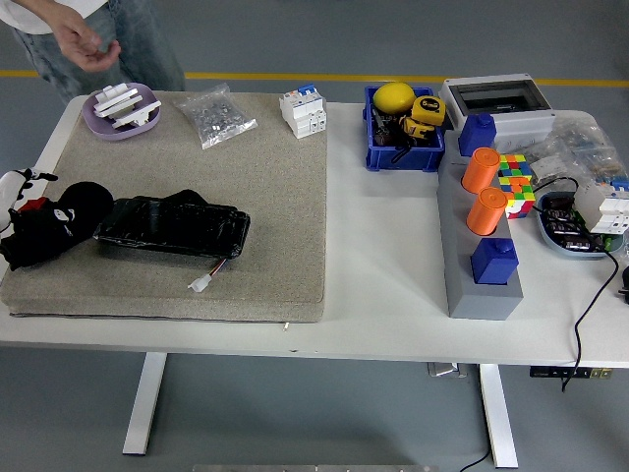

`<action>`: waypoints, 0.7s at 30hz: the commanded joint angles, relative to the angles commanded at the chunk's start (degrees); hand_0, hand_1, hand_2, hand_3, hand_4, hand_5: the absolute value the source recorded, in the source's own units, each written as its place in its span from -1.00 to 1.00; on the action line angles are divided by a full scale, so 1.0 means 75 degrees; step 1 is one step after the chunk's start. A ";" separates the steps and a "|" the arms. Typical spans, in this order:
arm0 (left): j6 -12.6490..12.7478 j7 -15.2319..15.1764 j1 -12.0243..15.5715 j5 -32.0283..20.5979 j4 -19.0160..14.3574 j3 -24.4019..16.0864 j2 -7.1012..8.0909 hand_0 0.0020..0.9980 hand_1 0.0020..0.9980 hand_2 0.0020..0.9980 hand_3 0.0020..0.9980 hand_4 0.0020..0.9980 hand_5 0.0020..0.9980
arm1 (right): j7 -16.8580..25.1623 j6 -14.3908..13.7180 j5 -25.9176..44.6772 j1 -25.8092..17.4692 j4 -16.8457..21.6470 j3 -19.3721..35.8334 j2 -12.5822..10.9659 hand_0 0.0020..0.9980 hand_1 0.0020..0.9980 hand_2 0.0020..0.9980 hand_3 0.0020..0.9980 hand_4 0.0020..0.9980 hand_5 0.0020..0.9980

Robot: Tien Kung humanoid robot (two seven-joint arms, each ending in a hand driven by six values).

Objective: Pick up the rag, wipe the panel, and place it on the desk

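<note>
A black rag [74, 208] is seen bunched at the left end of the black panel [175, 227], touching it, both on the grey mat [265, 197] of the bench [383, 265]. The left robot hand [34, 231] is open at the rag. Wiping is judged under way or about to begin; set-down remains. No right robot hand is visible. A person's hand [86, 41] is held beyond the mat.

Bright even overhead light, soft faint shadows under the bench [393, 295], glare on the black panel [172, 228], sharp focus throughout, slight edge distortion
</note>
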 joint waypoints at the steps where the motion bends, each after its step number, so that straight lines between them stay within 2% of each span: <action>1: -0.0005 0.0005 -0.0001 -0.0004 0.0004 0.0004 -0.0007 0.68 0.87 0.89 0.55 0.77 -0.45 | 0.0001 -0.0002 -0.0004 0.0002 0.0001 0.0006 -0.0001 0.49 0.14 0.34 0.28 1.00 0.23; 7: -0.0097 0.0086 0.0009 0.0024 0.0009 0.0103 -0.0052 0.68 0.87 0.87 0.53 0.77 -0.45 | 0.0012 -0.0014 -0.0004 0.0001 -0.0014 0.0044 -0.0002 0.49 0.14 0.34 0.28 1.00 0.23; 8: -0.0110 0.0099 0.0008 0.0039 0.0014 0.0120 -0.0057 0.53 0.86 0.86 0.51 0.77 -0.45 | 0.0014 -0.0015 -0.0005 0.0002 -0.0015 0.0048 -0.0003 0.49 0.14 0.34 0.28 1.00 0.23; 13: -0.0069 0.0135 -0.0012 0.0083 0.0063 0.0242 -0.0078 0.53 0.86 0.86 0.51 0.77 -0.45 | 0.0032 -0.0040 -0.0038 0.0019 -0.0014 0.0099 -0.0002 0.49 0.14 0.34 0.28 1.00 0.23; 14: -0.0053 0.0145 -0.0009 0.0097 0.0068 0.0264 -0.0082 0.15 0.66 0.76 0.43 0.75 -0.44 | 0.0037 -0.0048 -0.0044 0.0024 -0.0016 0.0109 -0.0001 0.49 0.14 0.34 0.28 1.00 0.23; 19: 0.0029 0.0191 -0.0006 0.0135 0.0078 0.0350 -0.0102 0.15 0.66 0.76 0.43 0.75 -0.44 | 0.0040 -0.0051 -0.0028 0.0024 -0.0037 0.0119 -0.0003 0.49 0.14 0.34 0.28 1.00 0.23; 20: 0.0037 0.0200 -0.0010 0.0139 0.0088 0.0367 -0.0102 -0.05 0.37 0.67 0.40 0.71 -0.48 | 0.0041 -0.0053 -0.0037 0.0020 -0.0038 0.0140 -0.0006 0.49 0.14 0.34 0.28 1.00 0.23; 21: 0.0039 0.0205 -0.0010 0.0144 0.0095 0.0373 -0.0102 -0.05 0.37 0.67 0.40 0.71 -0.48 | 0.0042 -0.0054 -0.0040 0.0022 -0.0039 0.0143 -0.0007 0.49 0.14 0.34 0.28 1.00 0.23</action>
